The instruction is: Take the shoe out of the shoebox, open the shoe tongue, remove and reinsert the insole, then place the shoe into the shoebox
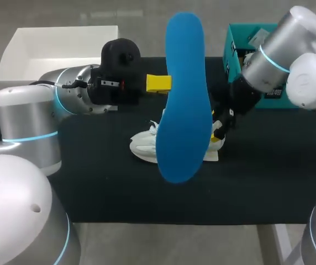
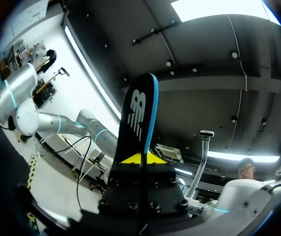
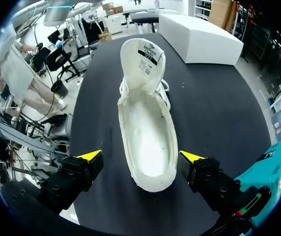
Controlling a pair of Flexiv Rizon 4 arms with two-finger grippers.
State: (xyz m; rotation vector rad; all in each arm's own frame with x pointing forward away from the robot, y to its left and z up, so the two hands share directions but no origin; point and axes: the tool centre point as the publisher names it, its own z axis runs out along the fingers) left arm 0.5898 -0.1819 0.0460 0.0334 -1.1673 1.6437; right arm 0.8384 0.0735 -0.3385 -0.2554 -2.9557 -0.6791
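The teal shoebox point(image 1: 231, 52) stands at the counter's point(image 1: 147, 193) far right corner; my right arm covers most of its opening, so I cannot tell what lies in it; in the right wrist view only a corner of it point(image 3: 278, 157) shows, beside the right finger. A white box point(image 1: 58, 43) sits at the far left corner, its open side up; the right wrist view shows it point(image 3: 199, 42) well beyond the shoe's toe.

The white shoe point(image 1: 146, 144) lies on the counter near the middle, outside both boxes; seen from the right wrist, the shoe point(image 3: 148, 142) has its tongue point(image 3: 141, 59) folded up and forward, and its inside is bare white lining. The right pincer point(image 3: 140, 157) is released, one finger on each side of the heel with dark counter point(image 3: 204, 98) showing in the gaps; in the head view it point(image 1: 219, 132) sits at the shoe's right end.

The left pincer point(image 1: 159, 84) is clenched on the blue insole point(image 1: 183, 94), holding it up above the shoe; from the left wrist the pincer point(image 2: 140, 158) grips the insole point(image 2: 138, 113) edge-on, black top face showing.

Open black counter lies on the near side of the shoe and to its left.
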